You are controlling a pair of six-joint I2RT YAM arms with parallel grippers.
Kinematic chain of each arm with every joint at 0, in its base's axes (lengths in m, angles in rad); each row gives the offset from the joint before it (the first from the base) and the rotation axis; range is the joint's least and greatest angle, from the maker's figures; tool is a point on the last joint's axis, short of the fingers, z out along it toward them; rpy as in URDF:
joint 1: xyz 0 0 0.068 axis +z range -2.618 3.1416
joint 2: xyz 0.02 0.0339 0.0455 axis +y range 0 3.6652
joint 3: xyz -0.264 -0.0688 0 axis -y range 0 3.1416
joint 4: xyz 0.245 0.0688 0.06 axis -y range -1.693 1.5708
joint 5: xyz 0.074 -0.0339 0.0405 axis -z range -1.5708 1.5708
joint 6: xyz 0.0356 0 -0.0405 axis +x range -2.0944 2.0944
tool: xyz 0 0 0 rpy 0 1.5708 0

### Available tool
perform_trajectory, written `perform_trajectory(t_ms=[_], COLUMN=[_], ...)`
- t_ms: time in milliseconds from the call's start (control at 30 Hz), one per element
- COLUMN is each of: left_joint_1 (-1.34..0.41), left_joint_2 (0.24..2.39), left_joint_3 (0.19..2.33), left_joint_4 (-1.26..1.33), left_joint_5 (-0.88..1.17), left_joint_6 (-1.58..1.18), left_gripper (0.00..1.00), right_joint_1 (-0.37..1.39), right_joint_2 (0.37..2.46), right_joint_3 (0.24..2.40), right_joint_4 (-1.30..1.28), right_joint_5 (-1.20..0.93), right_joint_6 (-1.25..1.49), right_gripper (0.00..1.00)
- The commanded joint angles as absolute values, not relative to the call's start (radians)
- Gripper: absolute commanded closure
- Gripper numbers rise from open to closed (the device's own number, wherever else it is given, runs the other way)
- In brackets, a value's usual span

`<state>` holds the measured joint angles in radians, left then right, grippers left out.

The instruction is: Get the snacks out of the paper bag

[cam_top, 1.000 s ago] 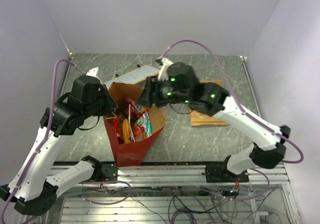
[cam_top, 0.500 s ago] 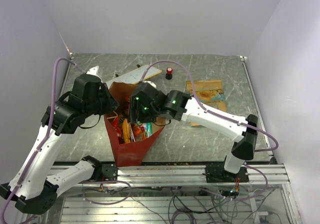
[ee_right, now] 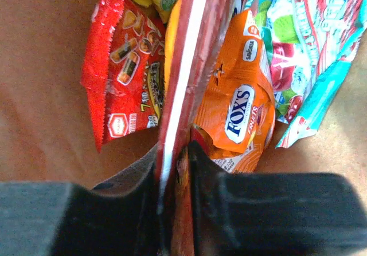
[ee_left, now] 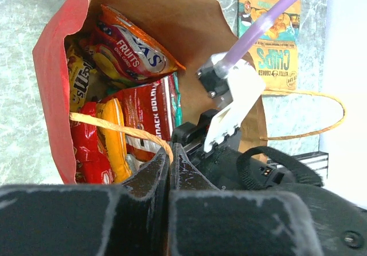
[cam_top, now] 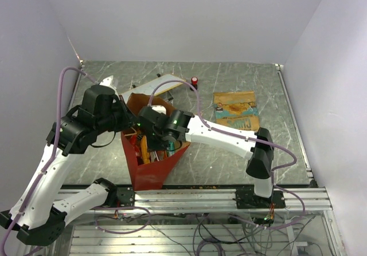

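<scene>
A grey marbled table [cam_top: 218, 167] under pale walls fills the overhead view. The paper bag [cam_top: 146, 173] stands open close to the near edge, with the left gripper [cam_top: 123, 121] at its left rim and the right gripper [cam_top: 153, 144] plunged into its mouth. One chips packet [cam_top: 235, 110] lies well apart on the table to the right. From the left wrist, the left gripper's jaws are pressed together on the bag's tan handle [ee_left: 114, 127], holding the mouth open over the snacks [ee_left: 135, 104] packed inside. From the right wrist, the jaws stand at a narrow gap, pinching the edge of a thin red packet [ee_right: 189, 67] beside an orange packet [ee_right: 238, 118]. The step in hand looks like grasping the next snack. The next move calls for a straight lift clear of the rim, without dragging neighbours along.
</scene>
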<state>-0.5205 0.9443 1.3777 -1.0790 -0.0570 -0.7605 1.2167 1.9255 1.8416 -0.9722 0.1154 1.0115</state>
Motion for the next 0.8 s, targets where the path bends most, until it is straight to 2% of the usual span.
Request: perform_trajectory(t_ms=[0,67,133,500,767], left_joint_1=[-0.517,-0.517,-0.517,-0.517,-0.517], left_joint_2=[0.944,0.943,0.932,0.906,0.923], left_joint_3=[1.39,1.398,1.401,1.409,1.444], left_joint_4=[-1.076,-1.086,-1.095,-1.144,-1.144], left_joint_5=[-0.014,-0.014,-0.028,-0.058,-0.069], left_joint_6=[-0.766,-0.766,-0.765,-0.747,-0.722], left_gripper=[0.93,0.93,0.93,0.93,0.93], right_joint_1=[1.215,1.214,1.214,1.18,1.129], right_joint_2=[1.931,1.933,1.932,1.725,1.575], right_joint_3=[1.946,1.983,2.018,1.949,1.95], right_joint_4=[-1.039,-1.044,-1.049,-0.875,-0.851], right_joint_5=[0.162,0.161,0.161,0.176,0.213], right_joint_6=[1.01,1.002,0.996,1.051,1.053], right_gripper=[0.86,0.95,1.0,1.0,1.0])
